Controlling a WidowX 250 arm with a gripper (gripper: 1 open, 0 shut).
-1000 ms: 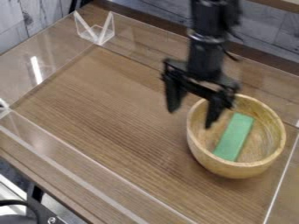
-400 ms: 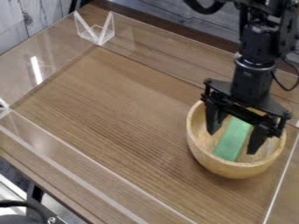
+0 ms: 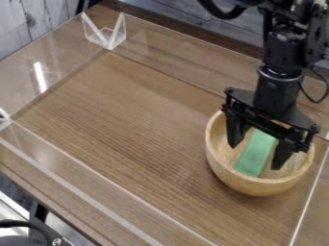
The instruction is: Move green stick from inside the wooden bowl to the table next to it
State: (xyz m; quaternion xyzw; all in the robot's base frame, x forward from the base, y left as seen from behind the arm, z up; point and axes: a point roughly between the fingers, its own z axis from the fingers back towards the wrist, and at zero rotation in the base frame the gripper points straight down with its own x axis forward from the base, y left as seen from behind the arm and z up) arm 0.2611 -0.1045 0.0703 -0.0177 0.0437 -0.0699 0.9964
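The wooden bowl [image 3: 225,165] sits on the table [image 3: 115,115] at the right, close to the right edge. Inside it lies the green stick [image 3: 259,153], a flat bright green block running front to back. My gripper [image 3: 268,144] hangs straight down into the bowl, open, with one black finger [image 3: 238,131] left of the stick and the other on its right. Nothing is gripped; whether the fingertips touch the stick I cannot tell. The arm hides the far part of the bowl.
Clear acrylic walls [image 3: 77,187] run around the table's edges. A clear bracket [image 3: 103,32] stands at the back left corner. Brown wood-grain surface stretches left of the bowl.
The gripper has moved right from the bowl's left rim to directly over the green stick and sunk slightly. Its jaws stayed open. The stick and bowl have not moved.
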